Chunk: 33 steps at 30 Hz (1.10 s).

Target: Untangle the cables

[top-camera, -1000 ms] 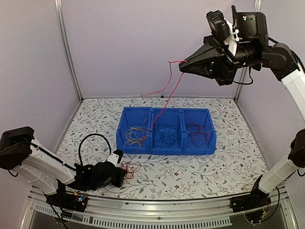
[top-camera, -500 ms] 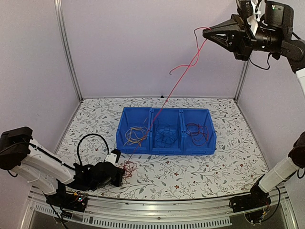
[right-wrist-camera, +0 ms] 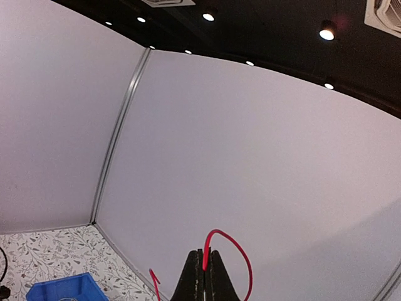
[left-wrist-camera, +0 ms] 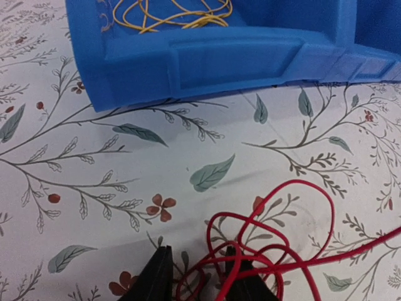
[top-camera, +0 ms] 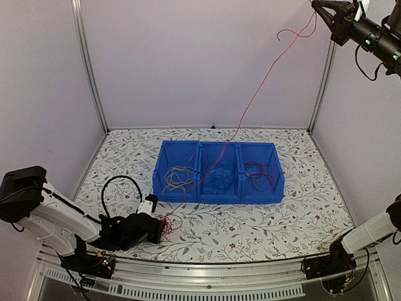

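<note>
Clearly light, limp, hair-thin, so red cable [left-wrist-camera: 301, 182] slips easily. Right gripper [right-wrist-camera: 203, 279] pressed together on its end, strand trailing away below. Left gripper [left-wrist-camera: 199, 282] slightly spread, tangled loops lying between fingertips. Best hold: single strand beside tangle.

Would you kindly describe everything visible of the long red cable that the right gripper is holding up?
The red cable is a thin, flexible, plastic-looking wire. The right gripper pinches it high up, a short free end curling beyond the jaws. It runs down in a nearly taut slant, crosses the blue bin, and ends in loose loops on the table at the left gripper.
</note>
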Tool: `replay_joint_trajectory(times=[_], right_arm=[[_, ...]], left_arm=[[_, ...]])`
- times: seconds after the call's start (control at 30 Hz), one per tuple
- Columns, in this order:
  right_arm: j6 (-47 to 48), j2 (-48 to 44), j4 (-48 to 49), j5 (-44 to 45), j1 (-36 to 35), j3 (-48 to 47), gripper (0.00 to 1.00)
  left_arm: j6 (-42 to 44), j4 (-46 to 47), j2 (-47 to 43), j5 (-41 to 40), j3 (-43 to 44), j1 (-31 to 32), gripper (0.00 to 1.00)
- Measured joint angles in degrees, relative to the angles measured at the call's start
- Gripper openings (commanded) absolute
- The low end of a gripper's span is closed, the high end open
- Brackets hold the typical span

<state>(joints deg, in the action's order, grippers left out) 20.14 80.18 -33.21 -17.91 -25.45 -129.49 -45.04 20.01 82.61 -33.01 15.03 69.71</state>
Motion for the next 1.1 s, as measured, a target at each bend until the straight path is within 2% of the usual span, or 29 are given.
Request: replay_joint_trajectory(times=[0.07,0.13,0.2,0.23,0.47,0.73,0.8,0.9,0.93,1.1], right_arm=[[-0.28,-1.46,1.75,4.66,1.42,2.99,0.00],[-0.44,-2.78,3.26,8.20,2.58,6.27,0.00],[-0.37,-4.70,4.96,11.32,3.61,11.80,0.00],[-0.11,-5.77,5.49,12.22,3.96,14.82,0.00],[3.48,-15.93,5.81,17.49,5.44,45.11,0.00],[9.33,-31.19,5.57,24.94,9.75,70.88,0.00],[12.20,-34.01,6.91,27.98,10.78,76.87,0.10],[17.07,-35.52,9.84,31.21,12.41,85.68,0.45],[18.97,-35.52,10.56,31.91,13.25,88.74,0.53],[29.05,-31.36,7.19,33.31,16.13,97.96,0.69]], left_arm=[[-0.04,0.15,0.52,-0.35,0.31,0.00,0.22],[-0.02,0.02,0.92,-0.92,0.55,0.00,0.11],[-0.33,-0.35,0.92,-1.29,0.66,-0.04,0.02],[-0.07,-0.98,0.83,-1.44,0.74,-0.09,0.00],[0.42,-7.61,-4.26,-1.81,1.01,-0.09,0.00],[1.07,-15.21,-14.67,-7.52,1.46,-0.13,0.00],[1.05,-16.74,-17.53,-8.83,1.46,-0.31,0.00],[0.81,-18.38,-21.70,-10.16,1.22,-0.83,0.00],[0.55,-18.75,-22.97,-10.47,0.92,-1.07,0.00],[-1.25,-20.06,-27.28,-11.06,-2.32,-1.73,0.00]])
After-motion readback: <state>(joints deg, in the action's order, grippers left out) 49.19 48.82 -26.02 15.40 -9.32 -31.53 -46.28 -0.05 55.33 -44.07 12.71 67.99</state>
